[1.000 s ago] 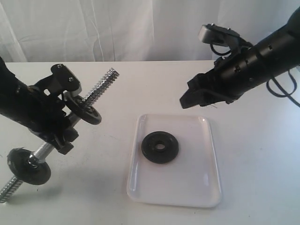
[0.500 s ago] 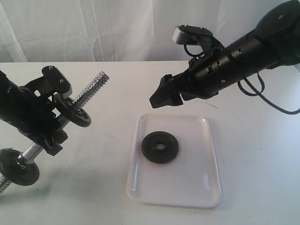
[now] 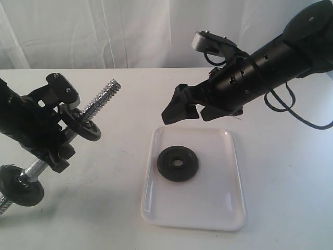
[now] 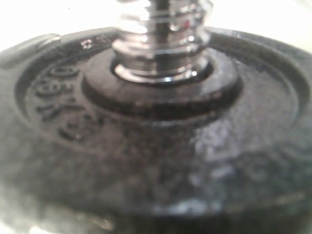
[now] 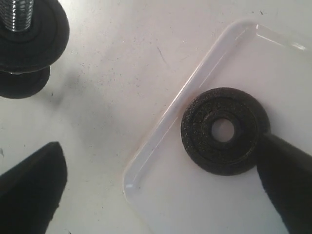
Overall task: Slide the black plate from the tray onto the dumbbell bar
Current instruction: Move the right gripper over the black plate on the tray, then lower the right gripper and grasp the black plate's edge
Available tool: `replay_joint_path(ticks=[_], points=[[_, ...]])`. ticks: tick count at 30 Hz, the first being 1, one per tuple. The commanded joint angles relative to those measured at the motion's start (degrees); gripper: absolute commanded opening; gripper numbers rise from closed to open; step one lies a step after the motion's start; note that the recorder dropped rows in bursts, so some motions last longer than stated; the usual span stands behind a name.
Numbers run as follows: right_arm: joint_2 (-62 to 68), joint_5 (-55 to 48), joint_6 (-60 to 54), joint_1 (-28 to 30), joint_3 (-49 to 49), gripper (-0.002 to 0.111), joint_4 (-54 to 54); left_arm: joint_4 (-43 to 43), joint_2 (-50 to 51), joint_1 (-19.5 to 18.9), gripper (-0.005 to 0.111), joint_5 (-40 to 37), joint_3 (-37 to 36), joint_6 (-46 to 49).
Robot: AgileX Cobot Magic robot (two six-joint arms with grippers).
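Black plate point(image 3: 167, 165): round, matte, holed, raised ring.

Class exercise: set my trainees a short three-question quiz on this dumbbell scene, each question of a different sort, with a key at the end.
1. True or false: the matte-black round plate lies flat in the glossy white rectangular tray.
2. Multiple choice: the right gripper is A) open, clear of the plate; B) shut on the plate; C) resting on the table.
3. Short answer: what does the left gripper hold?

Key: 1 true; 2 A; 3 the slim chrome threaded dumbbell bar.
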State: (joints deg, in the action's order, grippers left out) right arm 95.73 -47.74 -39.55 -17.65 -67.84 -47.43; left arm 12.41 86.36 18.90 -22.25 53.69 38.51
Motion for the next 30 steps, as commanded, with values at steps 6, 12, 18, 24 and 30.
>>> replay_joint_path(ticks=[6,12,18,24,30], points=[[-0.25,0.53,-10.50,-0.62,-0.09,0.105,-0.07,2.54,-3.04,0.08,0.000,2.97,1.59,-0.20],[0.24,8.67,-9.35,-4.28,-1.43,0.105,10.14,2.54,-3.04,0.08,0.000,3.09,1.59,-0.20],[6.76,6.18,-3.79,-4.57,-6.07,0.105,15.13,2.54,-3.04,0.08,0.000,3.09,1.59,-0.20],[12.64,5.14,-3.69,-6.03,-9.06,0.105,17.72,1.89,-3.04,0.08,0.000,3.08,1.59,0.18],[16.98,4.89,0.38,-11.22,-13.85,0.105,25.68,1.69,-3.04,0.08,0.000,3.67,1.70,0.25]])
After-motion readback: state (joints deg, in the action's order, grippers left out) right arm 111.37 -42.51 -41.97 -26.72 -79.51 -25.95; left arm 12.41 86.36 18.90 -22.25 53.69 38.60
